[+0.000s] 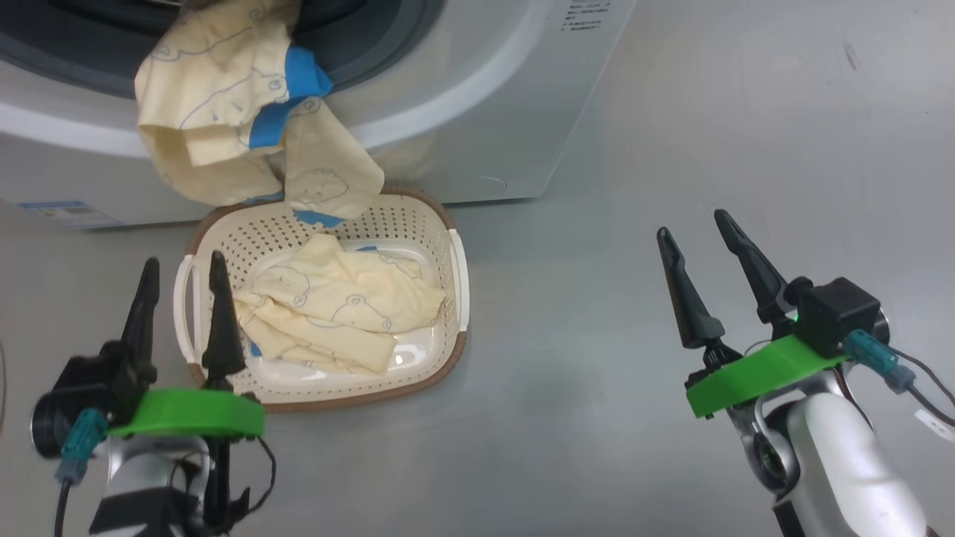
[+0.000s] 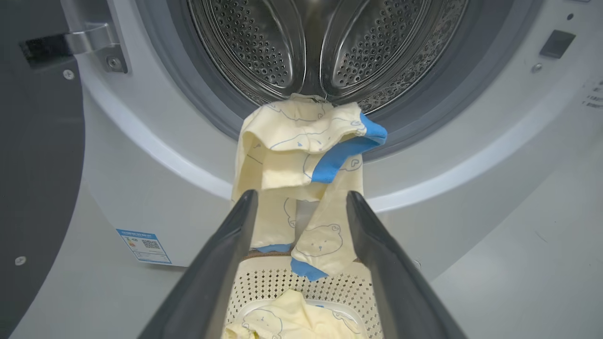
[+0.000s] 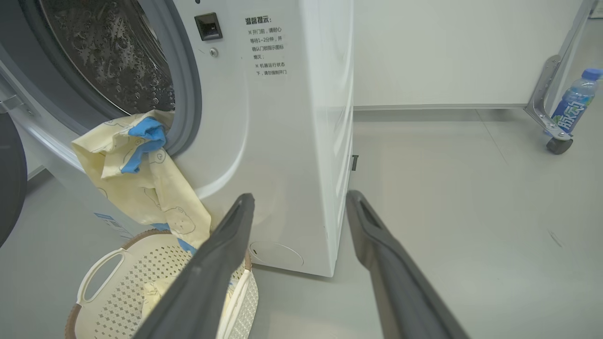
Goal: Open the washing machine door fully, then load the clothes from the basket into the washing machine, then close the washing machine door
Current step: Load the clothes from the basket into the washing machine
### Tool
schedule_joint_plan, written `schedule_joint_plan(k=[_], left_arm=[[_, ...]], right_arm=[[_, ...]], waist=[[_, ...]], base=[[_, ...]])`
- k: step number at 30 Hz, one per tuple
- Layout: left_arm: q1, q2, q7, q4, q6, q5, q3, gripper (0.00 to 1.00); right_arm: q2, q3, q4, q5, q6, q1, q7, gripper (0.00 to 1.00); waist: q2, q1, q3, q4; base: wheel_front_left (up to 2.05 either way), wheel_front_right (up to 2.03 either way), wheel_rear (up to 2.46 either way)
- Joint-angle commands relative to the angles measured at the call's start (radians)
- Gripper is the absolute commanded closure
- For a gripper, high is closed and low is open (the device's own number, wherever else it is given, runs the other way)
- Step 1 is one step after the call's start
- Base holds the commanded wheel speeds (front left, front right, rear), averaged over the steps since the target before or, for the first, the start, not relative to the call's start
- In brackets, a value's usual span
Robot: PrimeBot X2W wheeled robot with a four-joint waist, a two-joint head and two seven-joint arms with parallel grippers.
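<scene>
The loading step is in hand: the washing machine door (image 2: 37, 188) stands swung open at the left of the washing machine (image 1: 477, 112). One pale-yellow garment (image 1: 239, 112) is only half in. Its top lies over the grey gasket (image 2: 198, 108) at the mouth of the steel drum (image 2: 325, 42), and its tail hangs down to the far rim of the basket (image 1: 358, 399). A second garment (image 1: 336, 306) lies crumpled on the basket's bottom. The left gripper (image 1: 184, 262) hovers over the basket's left edge with its fingers parted and nothing held. The right gripper (image 1: 690, 224) is well apart to the right over bare floor (image 1: 597, 335), also spread and empty. The next move probably calls for pushing the draped garment fully past the gasket, or it may snag when the door closes.
</scene>
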Motion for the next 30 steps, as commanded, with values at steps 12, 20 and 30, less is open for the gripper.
schedule_joint_plan(k=[12,20,30], left_arm=[[0.187,-0.036,-0.011,-0.125,-0.048,0.044,0.131,0.00],[0.226,-0.055,-0.011,-0.154,-0.062,0.062,0.156,0.00],[0.248,-0.060,-0.011,-0.178,-0.070,0.074,0.147,0.00]], right_arm=[[-0.006,0.008,-0.042,-0.004,0.004,0.046,-0.007,0.00],[-0.005,0.008,-0.039,-0.002,0.004,0.062,-0.007,0.00],[-0.003,0.003,-0.028,0.002,0.004,0.081,-0.007,0.00]], waist=[[0.0000,0.0000,-0.035,-0.025],[0.0000,0.0000,-0.044,-0.032],[0.0000,0.0000,-0.051,-0.032]], base=[[0.00,0.00,0.00],[0.00,0.00,0.00],[0.00,0.00,0.00]])
